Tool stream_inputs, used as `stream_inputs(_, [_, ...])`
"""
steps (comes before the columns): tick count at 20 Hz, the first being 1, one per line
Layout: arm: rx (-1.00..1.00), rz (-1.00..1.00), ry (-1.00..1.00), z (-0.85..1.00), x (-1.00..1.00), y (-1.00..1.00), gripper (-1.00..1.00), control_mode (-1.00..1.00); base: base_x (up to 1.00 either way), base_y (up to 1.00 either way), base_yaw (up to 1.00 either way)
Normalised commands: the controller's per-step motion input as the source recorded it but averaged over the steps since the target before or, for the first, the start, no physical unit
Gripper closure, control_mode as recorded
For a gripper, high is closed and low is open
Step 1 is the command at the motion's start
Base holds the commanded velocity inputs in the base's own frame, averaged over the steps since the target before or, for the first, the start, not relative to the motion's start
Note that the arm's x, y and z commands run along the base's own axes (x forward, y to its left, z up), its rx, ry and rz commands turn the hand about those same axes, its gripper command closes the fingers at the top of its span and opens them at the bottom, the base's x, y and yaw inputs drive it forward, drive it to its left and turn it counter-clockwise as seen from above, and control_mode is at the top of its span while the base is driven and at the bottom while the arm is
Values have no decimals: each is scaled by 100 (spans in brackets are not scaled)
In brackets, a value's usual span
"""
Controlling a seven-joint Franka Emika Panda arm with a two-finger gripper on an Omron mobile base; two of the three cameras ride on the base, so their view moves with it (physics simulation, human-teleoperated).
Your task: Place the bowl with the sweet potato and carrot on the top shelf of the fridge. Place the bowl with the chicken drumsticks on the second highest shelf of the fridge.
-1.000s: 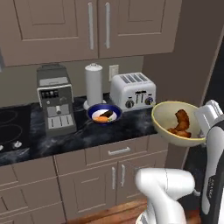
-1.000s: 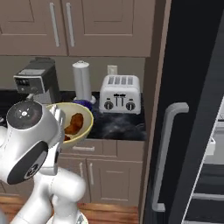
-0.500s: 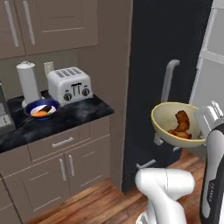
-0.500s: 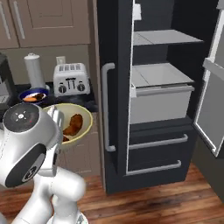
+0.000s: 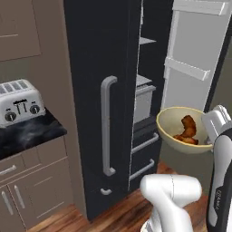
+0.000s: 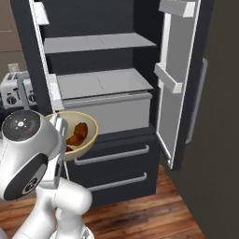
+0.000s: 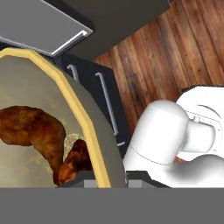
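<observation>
Now the pincer (image 7: 94, 183) is clamped narrow on the near rim of the bowl (image 5: 179, 128), its tips barely peeking up at the bottom of the hand view, one either side of the yellow edge. The bowl hangs in the air off the end of the arm (image 5: 221, 154), roughly level, with the browned drumsticks (image 5: 187, 131) lying in its bottom. From the hand view the drumsticks (image 7: 37, 131) sit just beyond the tips, inside the rim.

Half a second ago the base was facing more of the desk, with the blue bowl, the roll and the toaster all in sight on the left; since then the whole picture has swung toward the fridge. That is the camera turning, not the things moving. The bowl keeps the same place against the arm as before.

Out from the bowl, the fridge (image 6: 98, 28) stands open right ahead. Its right door (image 6: 175, 79) is swung wide, showing the top shelf (image 6: 98, 43) and the second shelf (image 6: 102, 81) below it, both bare, and a pale drawer (image 6: 109, 109) under that. In the right base view the bowl (image 6: 77, 133) floats in front of the drawer's left end, below both shelves. The dark left door with its grey handle (image 5: 106, 127) is open, and the toaster (image 5: 18, 102) sits on the black desk (image 5: 31, 131) well to the left.
</observation>
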Motion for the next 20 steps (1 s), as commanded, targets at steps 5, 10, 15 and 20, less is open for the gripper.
stream_inputs(5, [0,0,0,0,0,0,100,100,28,-94,20])
stream_inputs(10, [0,0,0,0,0,0,100,100,0,-29,53])
stream_inputs(15, [0,0,0,0,0,0,100,100,0,-1,47])
stream_inputs(20, [0,0,0,0,0,0,100,100,4,-50,26])
